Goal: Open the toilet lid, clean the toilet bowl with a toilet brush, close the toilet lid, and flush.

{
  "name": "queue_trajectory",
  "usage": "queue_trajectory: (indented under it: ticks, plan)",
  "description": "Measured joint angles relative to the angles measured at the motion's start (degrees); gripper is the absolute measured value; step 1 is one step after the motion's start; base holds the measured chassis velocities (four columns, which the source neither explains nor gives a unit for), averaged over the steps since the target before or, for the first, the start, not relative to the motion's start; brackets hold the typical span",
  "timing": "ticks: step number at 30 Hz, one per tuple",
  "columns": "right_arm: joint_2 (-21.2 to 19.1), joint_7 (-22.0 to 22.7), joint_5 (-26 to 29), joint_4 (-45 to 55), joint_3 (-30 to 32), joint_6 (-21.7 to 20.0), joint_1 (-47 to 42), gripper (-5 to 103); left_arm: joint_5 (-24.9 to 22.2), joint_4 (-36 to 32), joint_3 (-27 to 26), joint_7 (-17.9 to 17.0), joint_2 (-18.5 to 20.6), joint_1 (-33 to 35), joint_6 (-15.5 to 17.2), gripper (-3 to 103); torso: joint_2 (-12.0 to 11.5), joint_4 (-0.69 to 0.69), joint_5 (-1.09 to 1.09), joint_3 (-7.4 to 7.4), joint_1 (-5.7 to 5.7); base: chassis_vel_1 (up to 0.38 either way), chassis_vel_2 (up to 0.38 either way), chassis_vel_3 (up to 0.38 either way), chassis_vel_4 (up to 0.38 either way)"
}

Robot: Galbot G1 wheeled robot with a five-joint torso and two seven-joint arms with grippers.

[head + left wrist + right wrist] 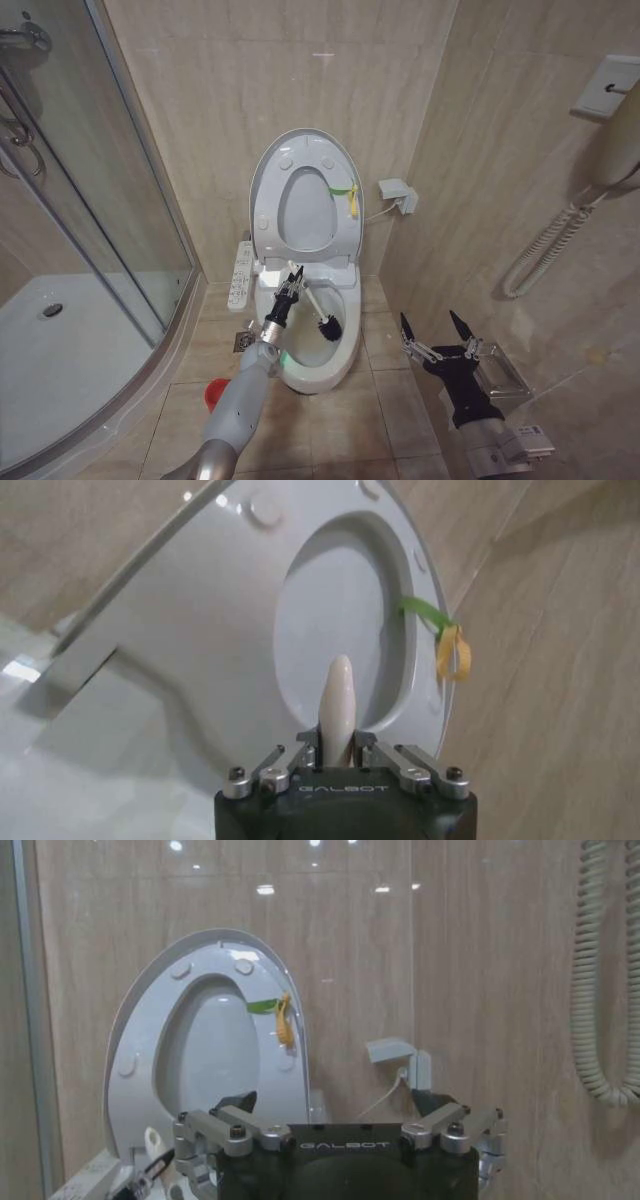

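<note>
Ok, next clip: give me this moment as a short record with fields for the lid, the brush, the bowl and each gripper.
toilet lid: raised upright against the wall, seat ring up with it, yellow-green tag at its edge
toilet brush: white handle held in the left gripper, black head down inside the bowl
toilet bowl: open, brush head inside it
left gripper: shut on the brush handle, over the bowl
right gripper: open, holding nothing, off to the right of the toilet above the floor
red holder cup: on the floor left of the toilet base
</note>
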Motion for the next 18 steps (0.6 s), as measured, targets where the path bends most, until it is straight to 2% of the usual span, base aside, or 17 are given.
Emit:
queue_trajectory:
  ticks: [2,5,7,13,18]
  plan:
    - [0.0,0.0,0.0,0.0,0.0,0.0,0.0,100,0.9,0.5,-0.2,0.0,0.0,0.3,-0.1,21,0.0,0.0,0.0,0.0,0.0,0.0,0.0,0.0,0.0]
    - [0.0,0.0,0.0,0.0,0.0,0.0,0.0,100,5.7,2.3,-0.8,1.0,0.0,1.0,-1.3,21,0.0,0.02,0.01,-0.01,0.0,0.0,0.0,0.0,0.0]
    - [0.0,0.0,0.0,0.0,0.0,0.0,0.0,100,6.7,2.1,-1.0,1.1,0.0,1.3,-1.7,21,0.0,0.03,0.02,-0.01,-0.01,0.0,0.0,0.0,0.0]
    - [0.0,0.0,0.0,0.0,0.0,0.0,0.0,100,7.9,-0.4,-0.7,1.1,0.0,0.1,-3.3,21,0.0,-0.05,0.0,0.01,0.0,0.0,0.0,0.0,0.0]
    - [0.0,0.0,0.0,0.0,0.0,0.0,0.0,100,6.6,0.9,-0.8,1.0,0.0,-0.6,-3.4,21,0.0,-0.01,0.0,0.0,0.0,0.0,0.0,0.0,0.0]
